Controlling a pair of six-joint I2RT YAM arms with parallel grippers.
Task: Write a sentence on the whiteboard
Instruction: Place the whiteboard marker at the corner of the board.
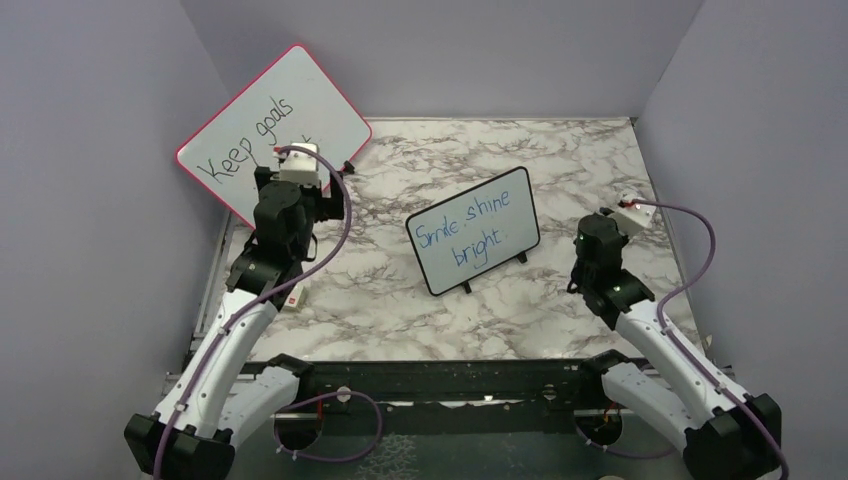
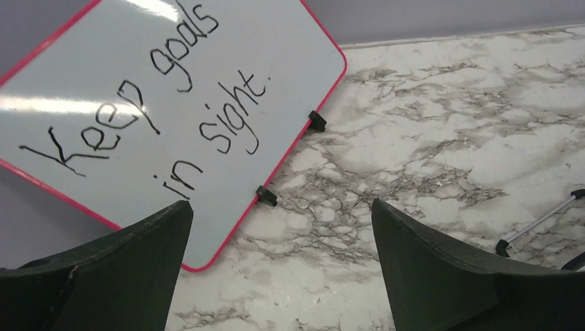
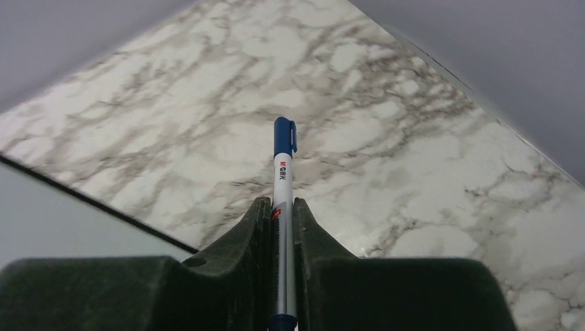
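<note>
Colleague: Where is the whiteboard (image 1: 473, 230) standing?

Me: Near the middle of the table (image 1: 400, 320), upright on its small black feet. It is turned at a slant, so its left end sits nearer my arms. The sentence (image 1: 470, 228) on it is in blue, in two lines: "Smile, shine" above and "bright." below.

Colleague: And your right gripper?

Me: On the wrist camera I see the right gripper (image 3: 281, 203) pressed together on a pen (image 3: 283, 148). It pinches the pale barrel just behind a small red mark. The blue cap (clip and all) points away from me over the marble top. In the overhead view that arm is off to the right of the whiteboard, not touching it.

Colleague: Left side?

Me: The left gripper (image 2: 281, 207) is spread wide with nothing between its fingers. It faces the red-framed board (image 2: 159, 103), which stands tilted in the back left corner by the wall. That board reads "Keep goals in sight." in black. The left arm is well apart from the whiteboard.
</note>
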